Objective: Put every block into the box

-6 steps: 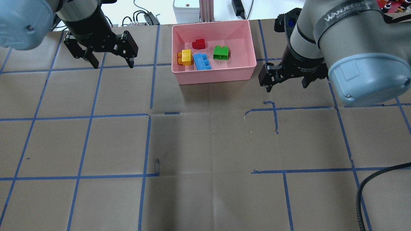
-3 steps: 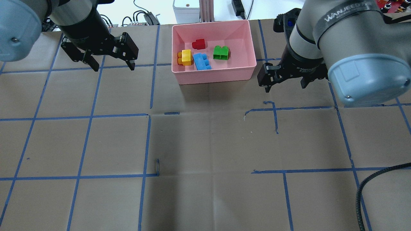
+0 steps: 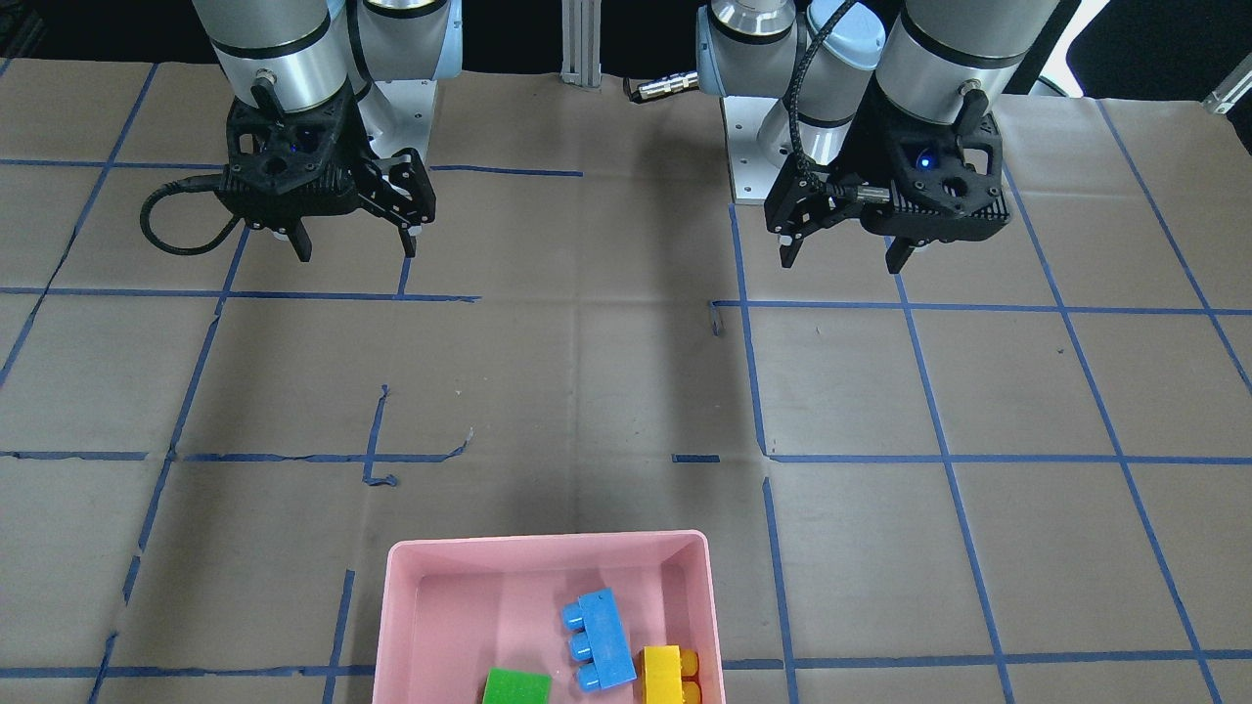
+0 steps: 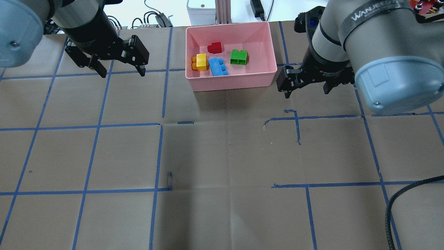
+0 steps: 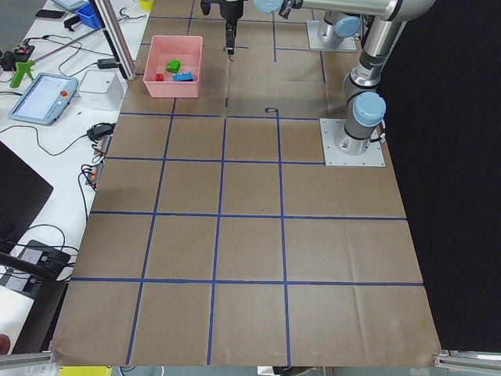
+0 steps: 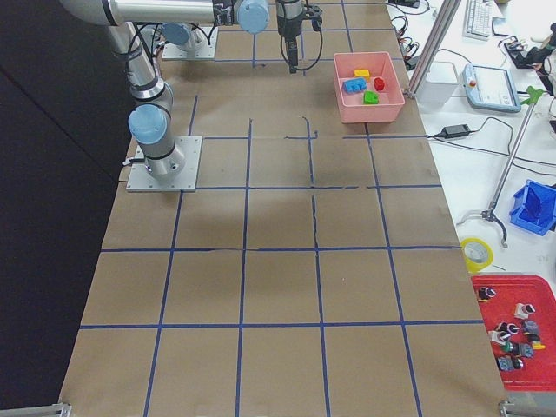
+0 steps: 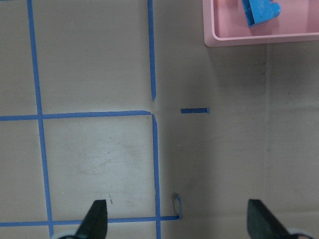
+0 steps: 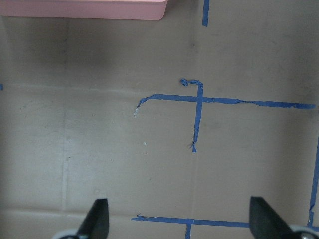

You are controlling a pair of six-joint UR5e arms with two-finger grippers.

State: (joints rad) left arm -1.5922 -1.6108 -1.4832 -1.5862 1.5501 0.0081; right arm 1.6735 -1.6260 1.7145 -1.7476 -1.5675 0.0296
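Blocks (image 4: 218, 66) lie unmoved in the box (image 4: 231, 83). Left tool (image 4: 122, 74) and right tool (image 4: 307, 93) hang spread, empty; the right has hardly moved.

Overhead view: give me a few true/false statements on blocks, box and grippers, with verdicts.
1. The red block, yellow block, blue block and green block all lie inside the pink box. True.
2. The left gripper holds the yellow block. False: it is open and empty.
3. The blue block lies between the yellow and the green one. True.
4. The right gripper hangs over the box. False: it is beside the box, over the table, open.
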